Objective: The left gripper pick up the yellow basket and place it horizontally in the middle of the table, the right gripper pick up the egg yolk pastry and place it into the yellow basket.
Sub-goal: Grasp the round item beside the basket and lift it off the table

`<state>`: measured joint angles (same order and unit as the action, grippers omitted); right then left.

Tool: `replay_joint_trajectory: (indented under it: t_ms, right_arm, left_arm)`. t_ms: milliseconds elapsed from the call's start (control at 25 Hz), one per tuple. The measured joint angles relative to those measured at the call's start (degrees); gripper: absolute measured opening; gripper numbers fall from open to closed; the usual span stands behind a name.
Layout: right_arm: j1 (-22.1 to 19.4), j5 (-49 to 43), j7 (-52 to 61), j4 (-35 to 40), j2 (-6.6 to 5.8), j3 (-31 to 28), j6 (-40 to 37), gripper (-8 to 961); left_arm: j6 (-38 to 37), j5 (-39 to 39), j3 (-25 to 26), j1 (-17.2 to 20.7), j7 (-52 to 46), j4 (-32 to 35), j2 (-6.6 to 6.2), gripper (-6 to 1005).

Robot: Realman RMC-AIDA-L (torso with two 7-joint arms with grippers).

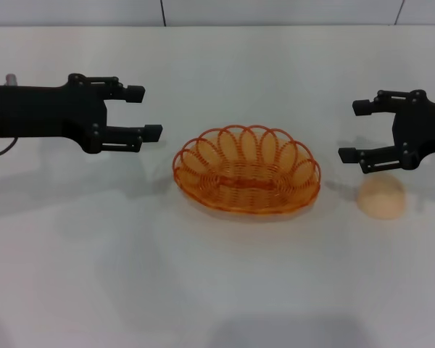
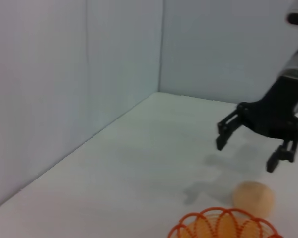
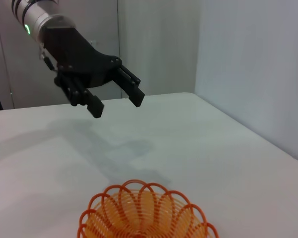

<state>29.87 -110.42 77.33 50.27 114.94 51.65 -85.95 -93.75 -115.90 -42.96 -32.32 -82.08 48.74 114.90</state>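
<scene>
The orange basket is sitting lengthwise across the middle of the table, upright and empty, with nothing touching it. The left gripper is hovering well to the basket's left, above the tabletop, its two fingers spread apart and holding nothing (so the basket part of the job looks finished, judging from how things lie).

The right gripper is hanging over the table on the far side of the basket, its fingers also spread and empty. The egg yolk pastry is resting on the table just below and slightly nearer than that claw, a short way to the basket's right and clear of its rim. From the left wrist view the claw is plainly floating above the bun, not touching it.

The step in hand appears to be the pastry pickup. The next move is calling for the right claw to come down around the bun, close gently on its soft dome, then lift and carry it over the scalloped rim.
</scene>
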Motion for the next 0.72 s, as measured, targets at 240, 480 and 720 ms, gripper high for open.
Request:
replay_joint_trajectory:
  t_ms: [240, 480, 720]
  right_arm:
    - [0.26, -0.05, 0.61, 0.01, -0.15, 0.01, -0.01, 724]
    - [0.55, -0.22, 2.15, 0.51, -1.23, 0.02, -0.10, 720]
    - [0.64, -1.01, 5.36, 0.82, -3.90, 0.25, -1.93, 716]
  left_arm:
    - [-4.50, 0.56, -0.38, -0.02, 4.32, -0.44, 0.27, 745]
    - [-7.57, -1.98, -0.71, -0.02, 6.90, -1.53, -0.48, 747]
    - [-9.59, -4.03, -0.35, 1.20, 6.11, -1.05, -2.14, 745]
